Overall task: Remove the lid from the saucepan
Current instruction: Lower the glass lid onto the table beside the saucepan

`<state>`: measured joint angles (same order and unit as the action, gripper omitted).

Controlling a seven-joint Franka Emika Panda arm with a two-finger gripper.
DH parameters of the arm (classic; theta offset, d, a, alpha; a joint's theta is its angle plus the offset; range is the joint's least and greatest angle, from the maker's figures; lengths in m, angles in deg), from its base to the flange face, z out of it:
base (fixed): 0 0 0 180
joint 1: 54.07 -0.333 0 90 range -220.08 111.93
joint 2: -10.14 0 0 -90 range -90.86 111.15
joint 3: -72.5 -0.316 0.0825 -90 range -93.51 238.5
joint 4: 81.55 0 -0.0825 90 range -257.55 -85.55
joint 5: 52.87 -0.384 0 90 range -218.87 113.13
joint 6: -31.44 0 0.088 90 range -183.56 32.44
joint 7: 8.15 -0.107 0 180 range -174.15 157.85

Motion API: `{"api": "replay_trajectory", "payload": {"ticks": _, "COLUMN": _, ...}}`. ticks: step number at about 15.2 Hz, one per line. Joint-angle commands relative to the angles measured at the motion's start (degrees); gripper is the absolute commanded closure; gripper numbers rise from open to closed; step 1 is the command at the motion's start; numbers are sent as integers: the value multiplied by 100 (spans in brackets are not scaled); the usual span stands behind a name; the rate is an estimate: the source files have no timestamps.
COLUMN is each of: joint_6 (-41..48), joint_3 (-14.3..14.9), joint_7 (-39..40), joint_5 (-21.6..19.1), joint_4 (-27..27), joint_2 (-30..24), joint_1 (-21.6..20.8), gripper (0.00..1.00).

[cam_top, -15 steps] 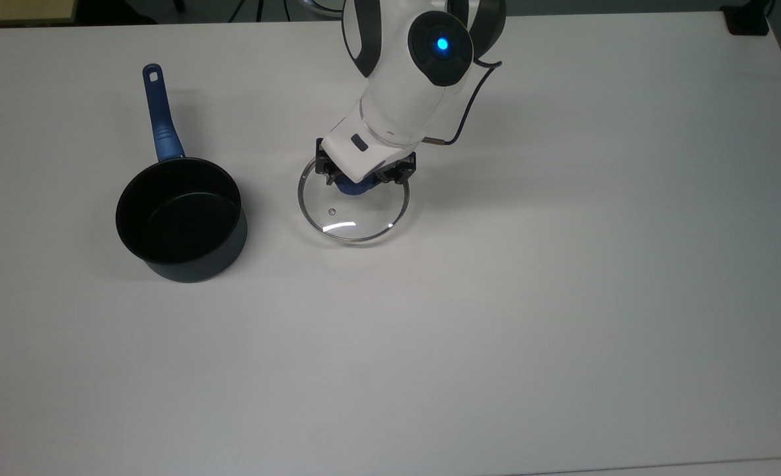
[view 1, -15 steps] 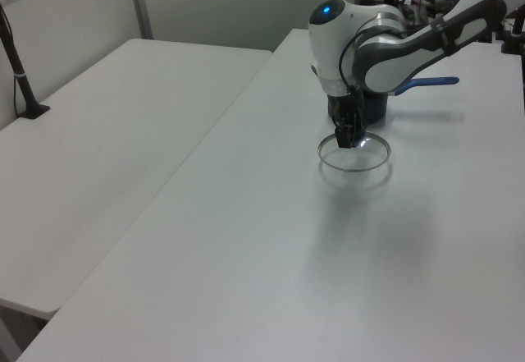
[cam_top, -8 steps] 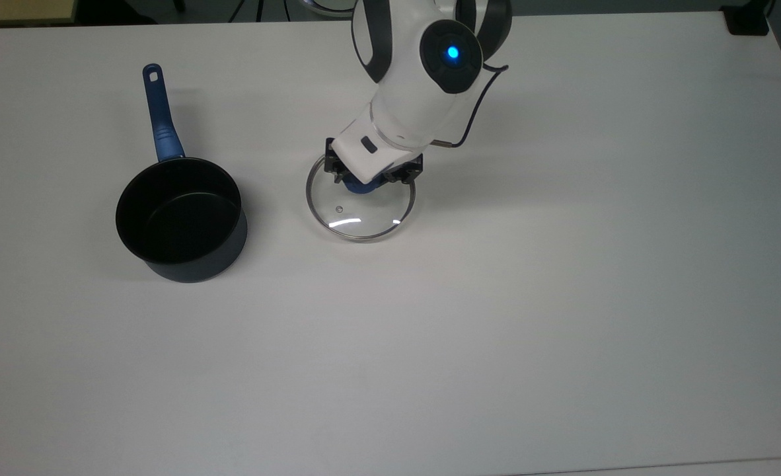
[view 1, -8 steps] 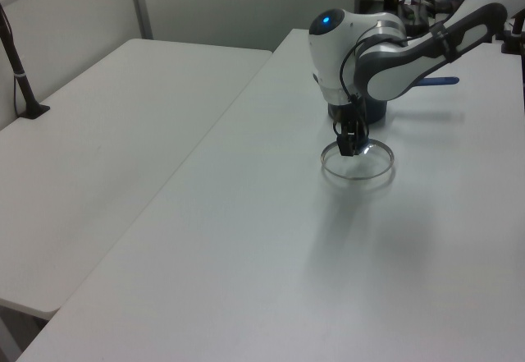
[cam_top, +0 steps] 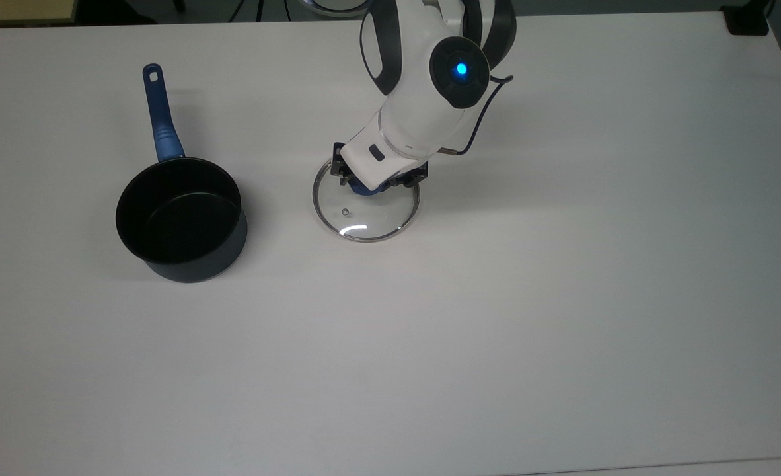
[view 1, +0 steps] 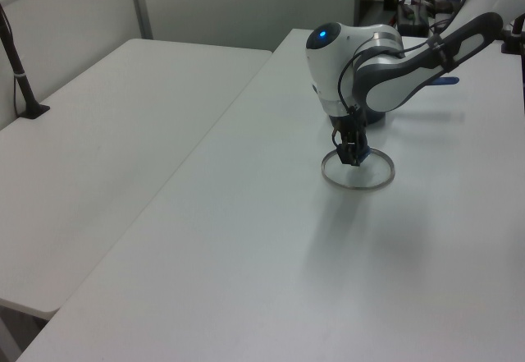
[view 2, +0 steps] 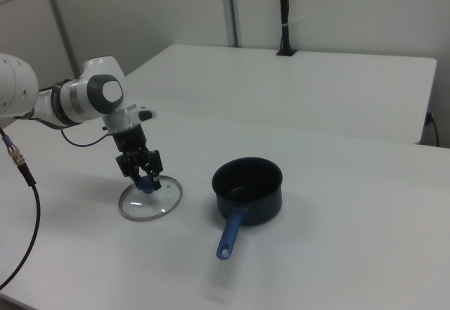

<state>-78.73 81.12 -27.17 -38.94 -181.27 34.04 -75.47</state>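
My black two-finger claw [view 2: 145, 176] is opening around the blue knob [view 2: 145, 183] of the round clear glass lid with its thin metal rim [cam_top: 366, 210]. I judge I held it by the knob because that is the one raised part; the disc itself is flat and smooth. The lid sits low at the white bench [cam_top: 529, 317], apparently resting on it, though I cannot tell for certain that it touches. It is well apart from the small dark navy saucepan with the black inside [cam_top: 180, 219], which stands open toward the top view's left, its long straight blue handle [cam_top: 159, 116] pointing away. Judged from this, the lid is off; letting go is under way.
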Motion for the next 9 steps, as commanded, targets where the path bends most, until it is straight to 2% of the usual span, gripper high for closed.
{"api": "replay_trajectory", "payload": {"ticks": 1, "joint_6": -128, "joint_3": 26, "joint_7": -146, "joint_5": 110, "joint_4": -75, "joint_2": -60, "joint_1": -58, "gripper": 0}}
{"api": "replay_trajectory", "payload": {"ticks": 6, "joint_6": -40, "joint_3": 43, "joint_7": -111, "joint_5": 48, "joint_4": 92, "joint_2": -375, "joint_1": 91, "gripper": 0}}
{"api": "replay_trajectory", "payload": {"ticks": 9, "joint_6": -31, "joint_3": 43, "joint_7": -6, "joint_5": -171, "joint_4": 145, "joint_2": -631, "joint_1": 337, "gripper": 0}}
